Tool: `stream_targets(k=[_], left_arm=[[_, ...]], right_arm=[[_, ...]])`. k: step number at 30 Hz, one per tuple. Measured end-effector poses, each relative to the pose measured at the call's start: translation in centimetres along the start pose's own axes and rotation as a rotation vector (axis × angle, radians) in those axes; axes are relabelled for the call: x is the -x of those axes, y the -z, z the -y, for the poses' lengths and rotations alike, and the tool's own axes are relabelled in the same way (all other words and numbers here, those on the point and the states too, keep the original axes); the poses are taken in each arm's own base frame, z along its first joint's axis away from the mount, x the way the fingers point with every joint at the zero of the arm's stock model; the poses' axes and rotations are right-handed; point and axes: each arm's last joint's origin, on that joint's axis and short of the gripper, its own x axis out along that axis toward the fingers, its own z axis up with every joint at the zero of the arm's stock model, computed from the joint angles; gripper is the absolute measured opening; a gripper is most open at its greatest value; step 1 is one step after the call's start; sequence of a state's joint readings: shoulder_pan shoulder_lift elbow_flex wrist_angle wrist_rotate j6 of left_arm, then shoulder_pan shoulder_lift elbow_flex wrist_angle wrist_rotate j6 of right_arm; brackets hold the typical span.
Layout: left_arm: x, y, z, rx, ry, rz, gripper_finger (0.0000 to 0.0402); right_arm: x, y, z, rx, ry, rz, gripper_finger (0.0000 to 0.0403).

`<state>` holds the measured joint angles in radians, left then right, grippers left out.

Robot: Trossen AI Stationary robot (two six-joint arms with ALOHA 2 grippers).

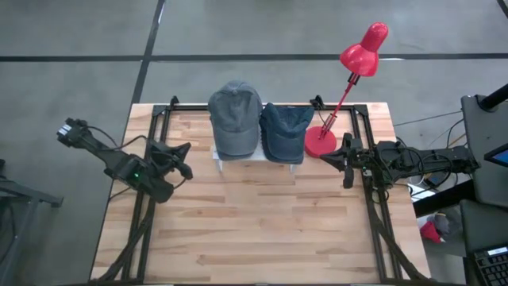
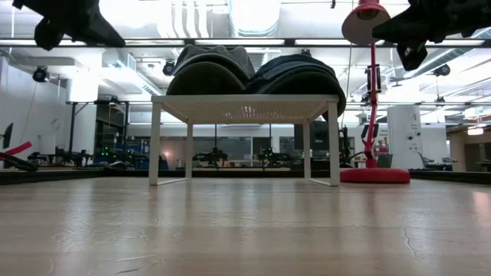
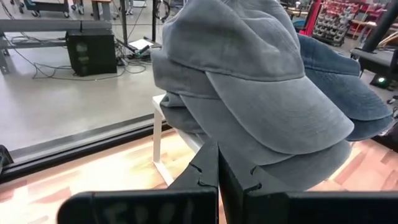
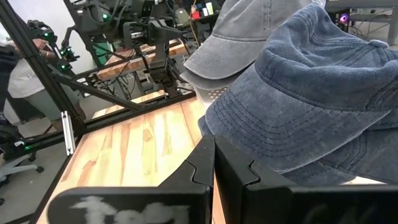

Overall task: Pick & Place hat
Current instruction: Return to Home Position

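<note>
Grey caps [image 1: 235,119] are stacked on a small white rack [image 1: 255,160] at the table's far middle, and blue caps [image 1: 284,131] are stacked beside them toward the right. In the left wrist view the grey caps [image 3: 249,81] fill the frame, brims toward the camera; in the right wrist view the blue caps [image 4: 317,93] do. My left gripper [image 1: 184,159] hovers shut to the left of the rack, clear of the grey caps. My right gripper [image 1: 343,161] hovers shut to the right of the rack, near the lamp base, touching nothing.
A red desk lamp [image 1: 349,71] stands on its round base [image 1: 321,143] just right of the rack, close to my right gripper. The near half of the wooden table [image 1: 254,230] lies bare. A black frame runs along the table's edges. A person [image 4: 18,68] stands beyond the table.
</note>
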<state>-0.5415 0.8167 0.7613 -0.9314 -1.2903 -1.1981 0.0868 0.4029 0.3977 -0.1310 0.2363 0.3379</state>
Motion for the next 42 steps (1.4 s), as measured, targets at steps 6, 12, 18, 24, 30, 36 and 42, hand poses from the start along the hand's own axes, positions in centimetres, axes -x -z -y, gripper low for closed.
stream_targets(k=[6,12,18,24,30,36,42], left_arm=[[-0.2,1.0,-0.8,0.003,0.053,-0.015,0.0],[-0.3,2.1,-1.0,-0.014,0.17,-0.046,0.0],[-0.6,3.3,-1.4,0.011,0.32,-0.043,0.0],[-1.2,4.5,-2.2,0.035,0.413,-0.013,0.0],[-1.8,4.8,-3.0,0.023,0.439,0.012,0.0],[-2.3,4.6,-3.6,0.026,0.485,0.004,0.0],[-2.9,4.3,-3.9,-0.006,0.496,0.014,0.0]], right_arm=[[0.0,0.0,0.0,0.0,0.0,0.0,0.0008],[0.0,0.0,0.0,0.002,0.0,-0.001,0.0008],[0.0,0.1,0.0,0.008,0.004,-0.011,0.0008],[0.0,0.1,0.0,0.008,0.004,-0.012,0.0008],[0.0,0.1,0.0,0.012,0.005,-0.014,0.0008],[0.0,0.3,0.1,0.017,0.01,-0.03,0.0008],[0.0,0.4,0.2,0.02,0.016,-0.045,0.0008]])
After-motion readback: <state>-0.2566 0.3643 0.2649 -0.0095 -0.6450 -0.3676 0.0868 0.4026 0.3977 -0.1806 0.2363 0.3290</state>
